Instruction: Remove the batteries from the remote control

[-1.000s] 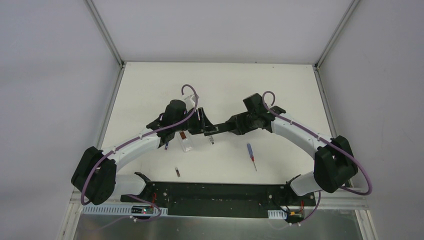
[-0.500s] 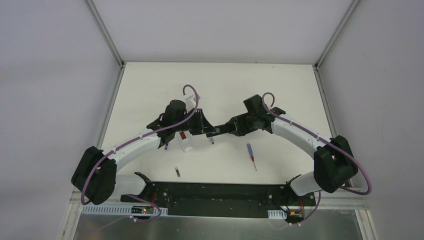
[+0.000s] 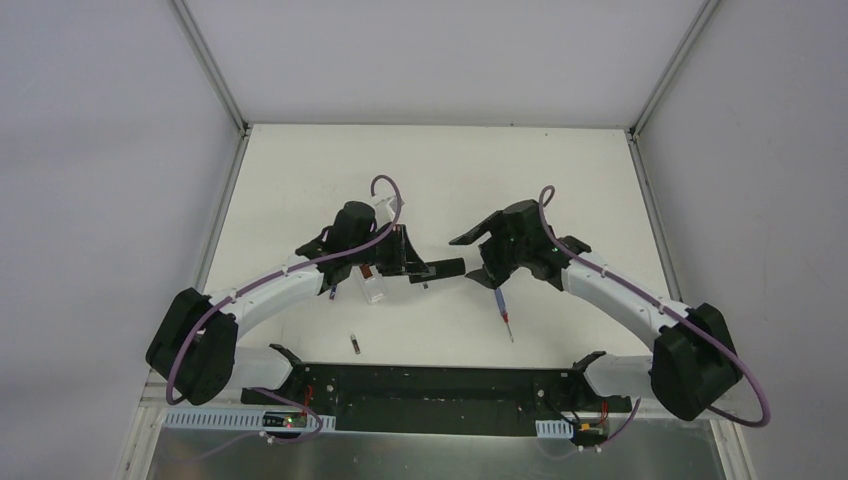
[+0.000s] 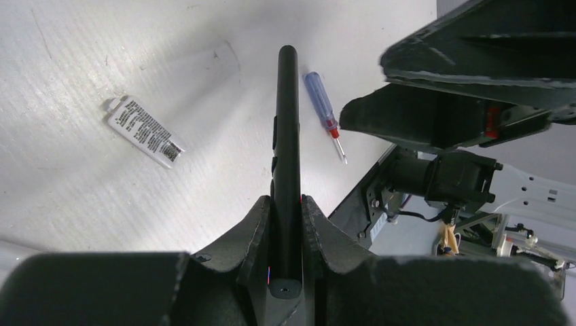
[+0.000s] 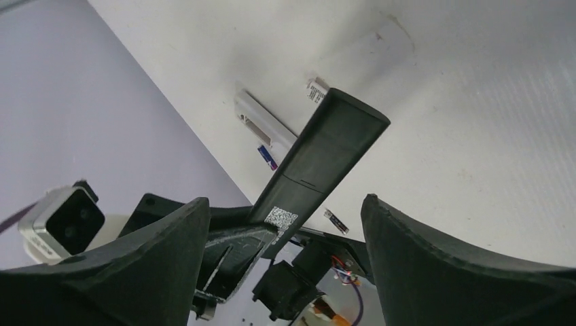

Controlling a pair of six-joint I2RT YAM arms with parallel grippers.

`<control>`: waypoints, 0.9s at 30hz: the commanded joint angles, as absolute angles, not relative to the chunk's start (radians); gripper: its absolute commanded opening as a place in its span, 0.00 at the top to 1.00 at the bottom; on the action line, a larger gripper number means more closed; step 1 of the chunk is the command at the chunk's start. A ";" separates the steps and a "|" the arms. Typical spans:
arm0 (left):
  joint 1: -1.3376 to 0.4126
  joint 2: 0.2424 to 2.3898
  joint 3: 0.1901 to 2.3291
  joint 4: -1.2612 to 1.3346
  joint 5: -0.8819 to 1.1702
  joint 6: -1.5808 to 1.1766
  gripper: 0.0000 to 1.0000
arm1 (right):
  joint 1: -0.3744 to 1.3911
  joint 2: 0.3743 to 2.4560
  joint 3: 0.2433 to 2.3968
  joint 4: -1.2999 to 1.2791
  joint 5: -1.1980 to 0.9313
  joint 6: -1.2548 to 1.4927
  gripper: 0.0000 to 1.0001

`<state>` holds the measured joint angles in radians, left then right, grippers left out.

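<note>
My left gripper (image 4: 286, 200) is shut on the near end of a black remote control (image 4: 286, 122), held on edge above the table. In the top view the left gripper (image 3: 415, 265) holds the black remote (image 3: 440, 267) pointing right. My right gripper (image 3: 472, 260) hangs open just right of the remote's free end, apart from it. Its jaws (image 5: 283, 202) are spread wide with nothing between them, and the black remote (image 5: 319, 156) lies beyond. A pale labelled battery (image 4: 144, 132) lies under the remote. A dark battery (image 3: 354, 344) lies nearer the bases. A white remote (image 3: 372, 285) holds a reddish cell (image 3: 367, 271).
A blue-handled screwdriver (image 3: 503, 312) lies on the table below my right gripper, also in the left wrist view as the screwdriver (image 4: 325, 115). The black base rail (image 3: 430, 385) runs along the near edge. Frame posts stand at the far corners.
My right gripper has opened and let go of the black remote. My left gripper has closed tighter on the remote and keeps it in place.
</note>
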<state>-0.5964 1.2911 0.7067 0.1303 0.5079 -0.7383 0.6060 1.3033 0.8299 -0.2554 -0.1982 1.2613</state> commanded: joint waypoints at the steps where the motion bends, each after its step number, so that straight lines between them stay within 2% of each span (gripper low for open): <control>1: -0.602 1.286 0.764 0.080 0.559 -0.663 1.00 | 0.585 1.216 0.778 -0.183 -0.226 1.049 0.14; 9: -0.588 1.292 0.791 0.043 0.696 -0.626 1.00 | 0.563 1.167 0.674 -0.129 -0.400 0.692 0.10; 16: -0.577 1.315 0.819 0.038 0.866 -0.595 1.00 | 0.561 1.160 0.668 -0.097 -0.598 0.512 0.12; 18: -0.577 1.318 0.827 0.038 0.898 -0.589 1.00 | 0.561 1.158 0.671 -0.093 -0.619 0.487 0.19; 24: -0.567 1.327 0.844 0.040 0.985 -0.569 1.00 | 0.557 1.155 0.668 -0.095 -0.624 0.448 0.52; 27: -0.563 1.329 0.850 0.040 1.046 -0.558 1.00 | 0.546 1.137 0.656 -0.095 -0.619 0.436 0.73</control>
<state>-0.5480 1.3228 0.8013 -0.0006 0.8837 -0.5842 0.5472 1.1786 0.6498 -0.1654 -0.5743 0.4686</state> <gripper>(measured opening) 0.169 0.400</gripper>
